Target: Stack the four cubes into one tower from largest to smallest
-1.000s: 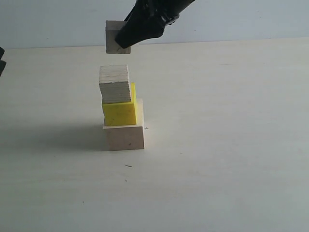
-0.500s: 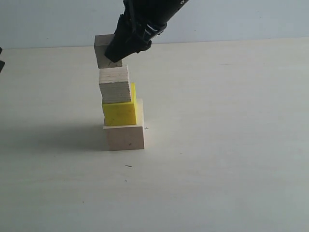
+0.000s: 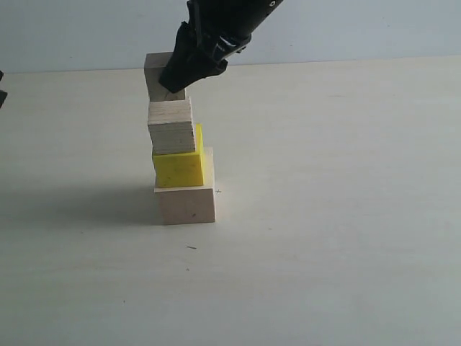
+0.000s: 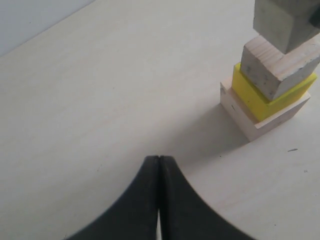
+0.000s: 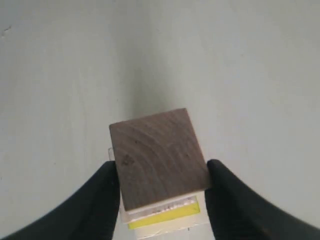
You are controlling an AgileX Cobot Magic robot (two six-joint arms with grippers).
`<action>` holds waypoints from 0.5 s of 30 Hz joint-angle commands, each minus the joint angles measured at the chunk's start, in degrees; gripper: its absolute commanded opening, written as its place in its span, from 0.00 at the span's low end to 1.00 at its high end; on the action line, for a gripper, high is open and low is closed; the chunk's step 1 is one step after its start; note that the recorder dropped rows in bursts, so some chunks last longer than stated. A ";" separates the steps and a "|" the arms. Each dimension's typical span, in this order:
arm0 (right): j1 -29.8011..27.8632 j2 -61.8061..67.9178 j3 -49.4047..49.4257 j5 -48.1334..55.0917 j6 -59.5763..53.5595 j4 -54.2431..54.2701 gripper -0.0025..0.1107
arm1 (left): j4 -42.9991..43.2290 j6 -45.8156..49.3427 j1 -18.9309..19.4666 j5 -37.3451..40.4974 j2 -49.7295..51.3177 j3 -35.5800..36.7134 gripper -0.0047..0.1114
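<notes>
Pretty bright, soft light all over. A faint shadow is thrown left of the tower (image 3: 184, 173) across the counter (image 3: 324, 216) in the exterior view. No glare is seen, and close-up edges are slightly blurred.

Bright plain yellow, no grain: yellow cube (image 3: 178, 167). Directly under yellow cube: largest cube (image 3: 186, 205), pale bare wood, few dark specks. On top of yellow cube: layered-edge cube (image 3: 171, 127), pale wood, thin horizontal ply stripes on side face. Above that: smallest cube (image 5: 157, 150), greyish-brown in shade, curved grain rings on top face. Black: right gripper (image 5: 162, 167), left gripper (image 4: 159, 162). Around yellow cube: table (image 3: 324, 216), pale cream, fine grain. Behind: wall (image 3: 360, 29), pale blue-grey.
</notes>
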 commanded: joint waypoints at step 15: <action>0.04 -0.77 0.49 -0.63 1.22 -0.18 0.02 | 0.22 -0.32 0.12 -0.53 0.18 0.16 0.04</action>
